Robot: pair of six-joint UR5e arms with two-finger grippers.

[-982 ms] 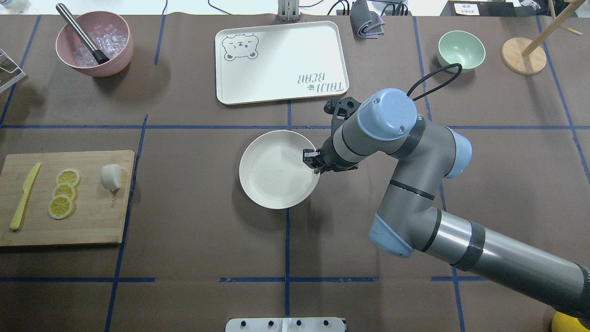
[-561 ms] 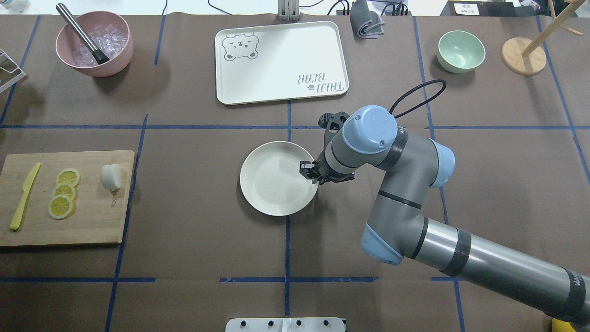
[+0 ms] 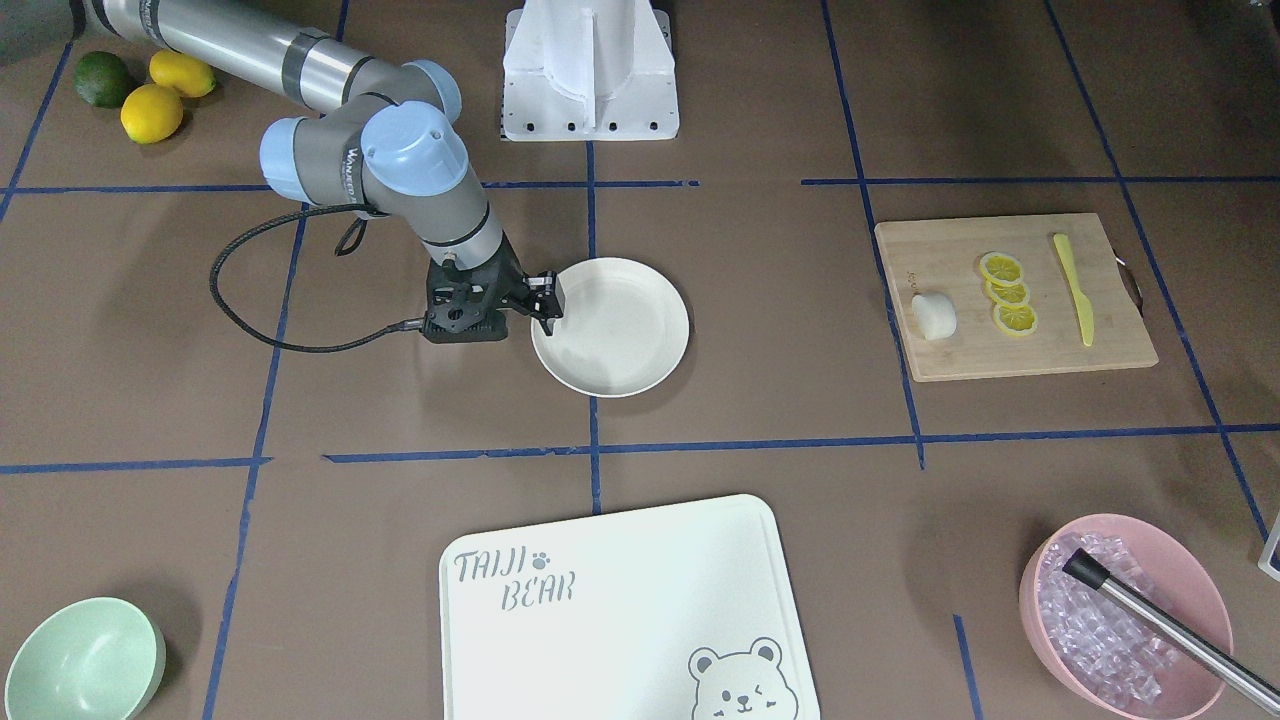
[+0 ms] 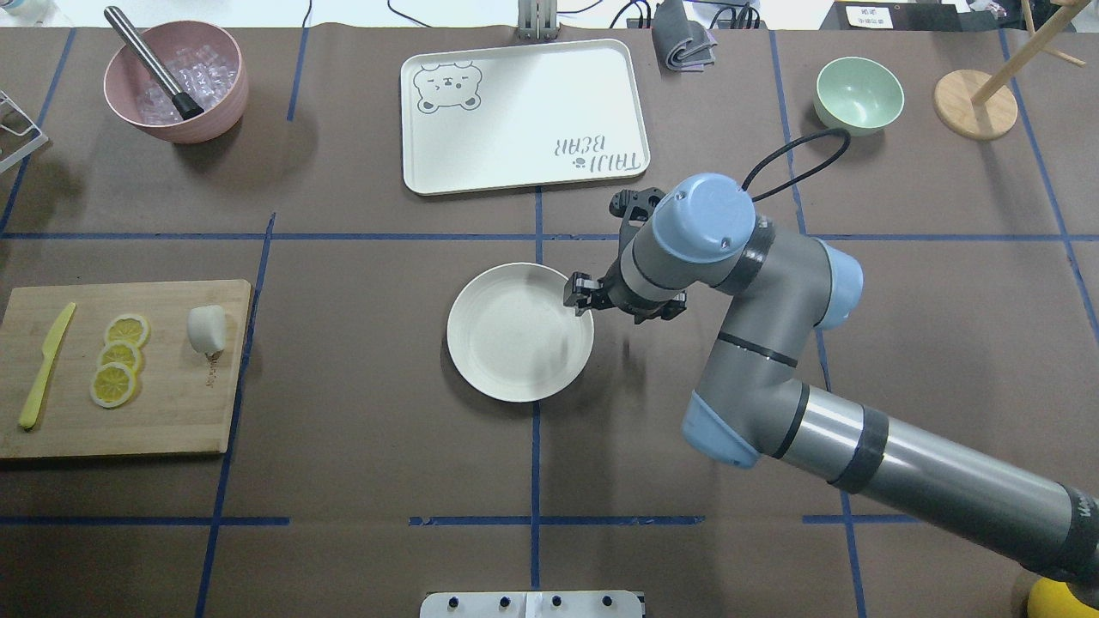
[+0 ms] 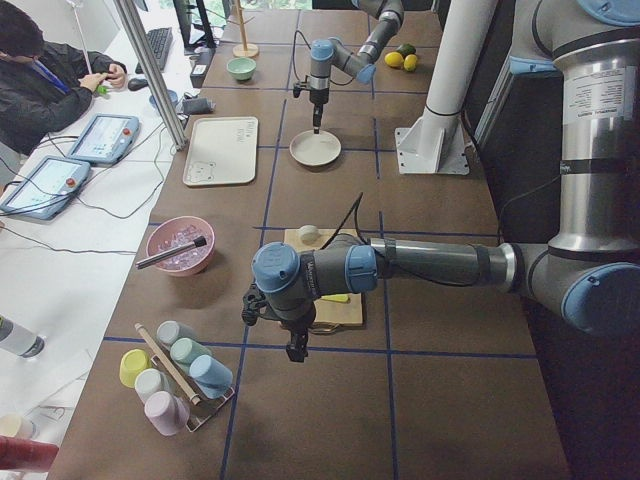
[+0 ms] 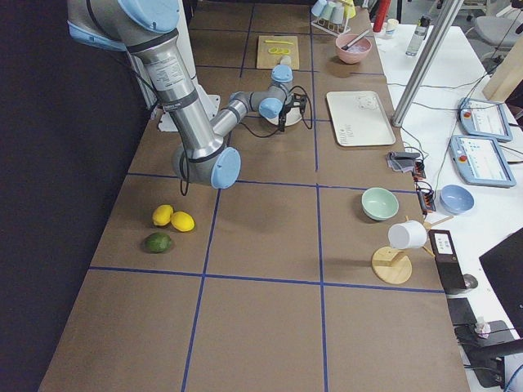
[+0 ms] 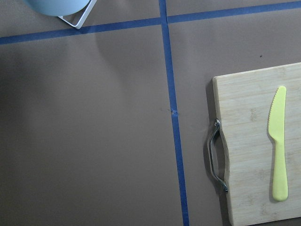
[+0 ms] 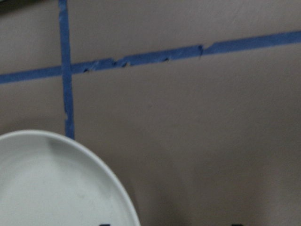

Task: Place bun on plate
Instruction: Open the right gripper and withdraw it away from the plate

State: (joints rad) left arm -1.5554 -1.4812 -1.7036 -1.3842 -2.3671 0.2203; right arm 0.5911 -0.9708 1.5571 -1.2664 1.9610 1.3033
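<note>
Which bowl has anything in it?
The pink bowl: it holds clear ice-like cubes and a metal rod. The mint-green bowl is empty.

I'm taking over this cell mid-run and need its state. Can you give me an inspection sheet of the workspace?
Surface: brown paper-covered table with a blue tape grid.
Job's things: bun on the cutting board; plate mid-table, empty.
Clutter: lemon slices, yellow knife, tray, pink bowl of ice, mint-green bowl, cup rack.
Grippers: right tool open over the plate's rim; left tool over the table by the board's handle end, state cannot be told.
Cables: black cable loops off the right wrist.
Surroundings: person seated at a side bench with tablets.
</note>
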